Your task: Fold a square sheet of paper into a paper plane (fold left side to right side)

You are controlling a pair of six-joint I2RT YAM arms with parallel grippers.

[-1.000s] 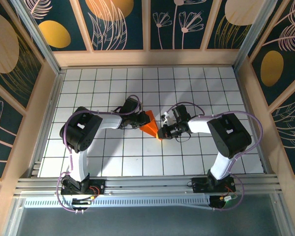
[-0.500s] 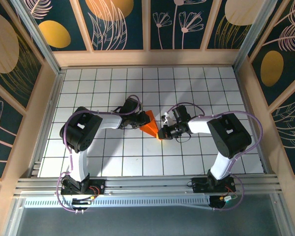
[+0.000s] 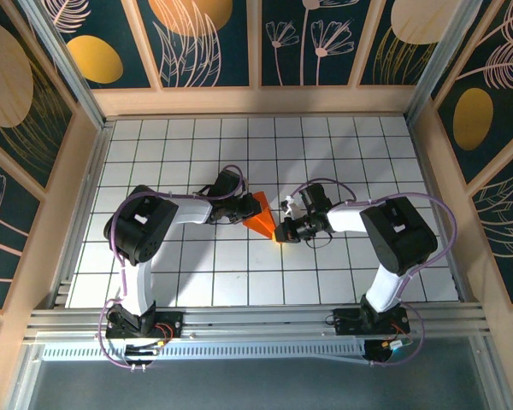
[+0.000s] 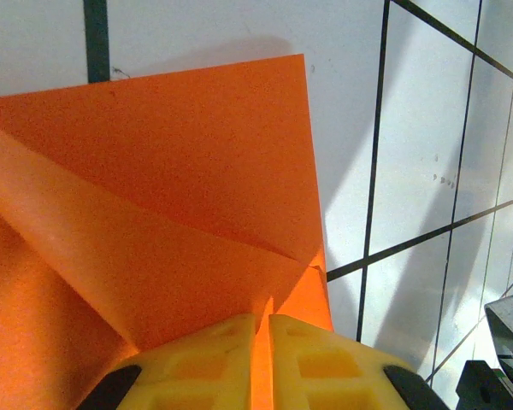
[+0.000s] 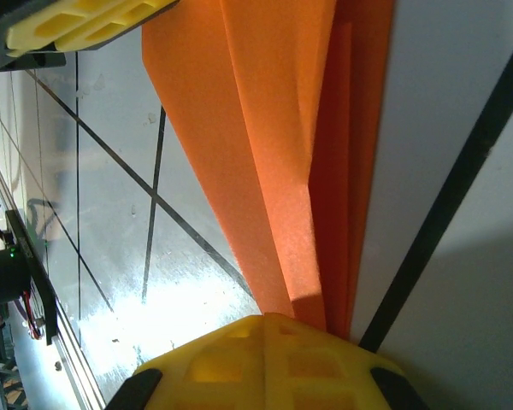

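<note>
Our left tool (image 4: 262, 326) rests slightly open on the wide end of the paper plane (image 3: 261, 217). Our right tool (image 5: 268, 325) is clamped on the narrow tip. Over the last second we see nothing shift: both tools and the paper sit exactly as they did. We judge this a pause that pins the creases rather than starting a new fold. The plane sits mid-surface (image 3: 325, 154), between the two tools. In the top view its long axis runs from 11 o'clock to 5 o'clock, with the tip pointing toward 5 o'clock.
</note>
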